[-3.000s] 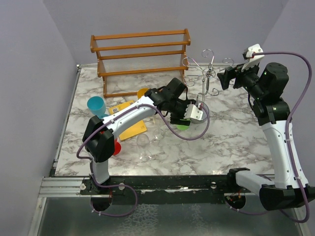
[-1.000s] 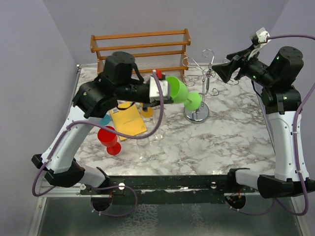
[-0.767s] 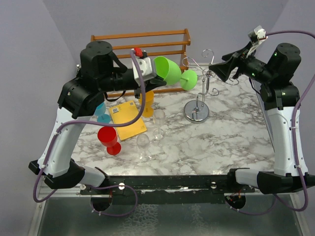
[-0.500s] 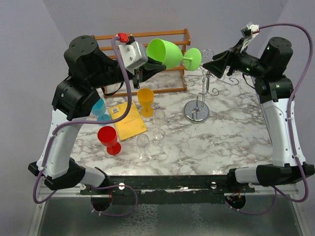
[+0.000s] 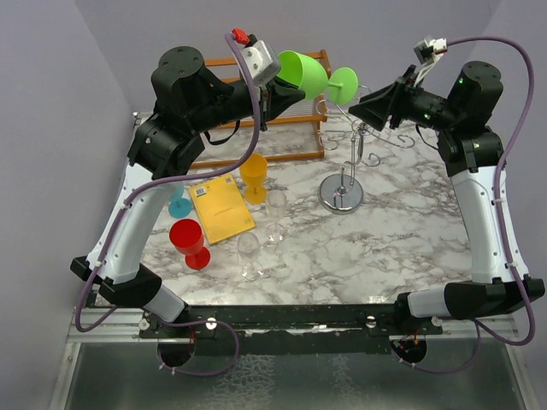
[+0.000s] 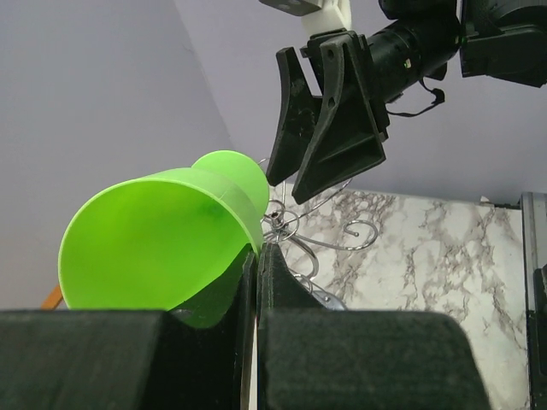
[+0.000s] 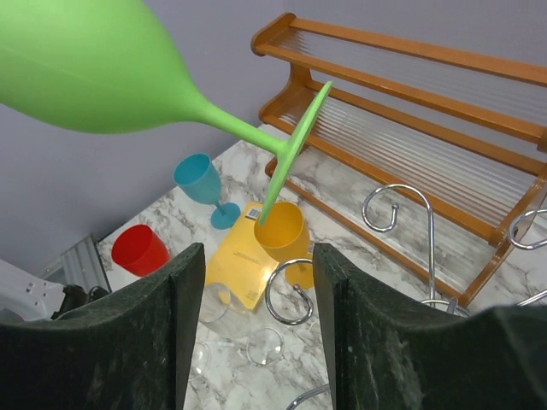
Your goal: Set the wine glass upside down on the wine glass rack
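The green wine glass (image 5: 305, 74) lies on its side high in the air, foot (image 5: 344, 84) pointing right. My left gripper (image 5: 275, 84) is shut on its rim; in the left wrist view the bowl (image 6: 162, 248) sits left of the pinching fingertips (image 6: 256, 253). My right gripper (image 5: 366, 104) faces the foot, open. In the right wrist view the stem and foot (image 7: 295, 149) hang just beyond the gap of that gripper (image 7: 259, 252), not between the fingers. The silver wine glass rack (image 5: 342, 198) stands below, its curled arms (image 7: 397, 186) beside the right fingers.
A brown wooden shelf rack (image 5: 248, 94) stands at the back. On the marble table (image 5: 402, 248) are an orange cup (image 5: 253, 171), a yellow book (image 5: 220, 207), a red cup (image 5: 188, 237), a blue glass (image 5: 179, 205) and two clear glasses (image 5: 275, 209), (image 5: 249, 252).
The left arm has lifted the green glass up, bringing its foot close to the right gripper. The right gripper's jaws have narrowed.
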Robot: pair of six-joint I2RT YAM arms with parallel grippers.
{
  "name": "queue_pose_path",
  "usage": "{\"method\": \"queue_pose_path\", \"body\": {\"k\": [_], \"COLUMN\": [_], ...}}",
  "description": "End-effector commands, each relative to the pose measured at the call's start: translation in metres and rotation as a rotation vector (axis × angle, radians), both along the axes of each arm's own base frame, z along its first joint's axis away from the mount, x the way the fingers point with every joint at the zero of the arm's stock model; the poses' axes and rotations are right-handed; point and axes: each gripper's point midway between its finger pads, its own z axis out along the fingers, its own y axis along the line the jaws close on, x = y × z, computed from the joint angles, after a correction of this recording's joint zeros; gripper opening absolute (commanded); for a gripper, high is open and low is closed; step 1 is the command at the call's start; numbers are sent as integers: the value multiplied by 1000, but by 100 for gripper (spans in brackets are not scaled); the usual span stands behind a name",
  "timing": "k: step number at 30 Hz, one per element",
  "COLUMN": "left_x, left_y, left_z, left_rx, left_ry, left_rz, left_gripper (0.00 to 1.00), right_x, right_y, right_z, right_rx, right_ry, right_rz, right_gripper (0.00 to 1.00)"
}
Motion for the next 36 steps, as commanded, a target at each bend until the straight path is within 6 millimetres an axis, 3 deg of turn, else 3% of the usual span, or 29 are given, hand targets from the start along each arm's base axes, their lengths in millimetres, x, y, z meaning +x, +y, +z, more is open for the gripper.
{"method": "queue_pose_path", "body": {"k": [1, 14, 24, 27, 34, 36], "left_x": [-9, -11, -7, -6, -6, -6], "left_y": [1, -7, -14, -15, -9, -5], "left_z": [28, 18, 12, 8, -6, -12], "left_rx": [-74, -66, -66, -61, -42, -29], "left_ry": [-51, -36, -12, -5, 3, 8], "left_rz": [-26, -77, -97, -101, -63, -47], "left_gripper": [0, 0, 0, 0, 20, 31], "right_x": [1, 12, 26, 34, 54, 58], "right_y": [-1, -2, -5, -9, -28, -34], "right_z": [26, 36, 32, 29, 28, 28], "right_rx": [41, 114, 131, 128, 94, 69], "right_ry": [-68, -50, -7, 4, -44, -74], "right_rz": [-43, -83, -129, -169, -318, -354], "right_gripper": [51, 35, 3, 1, 1, 1]}}
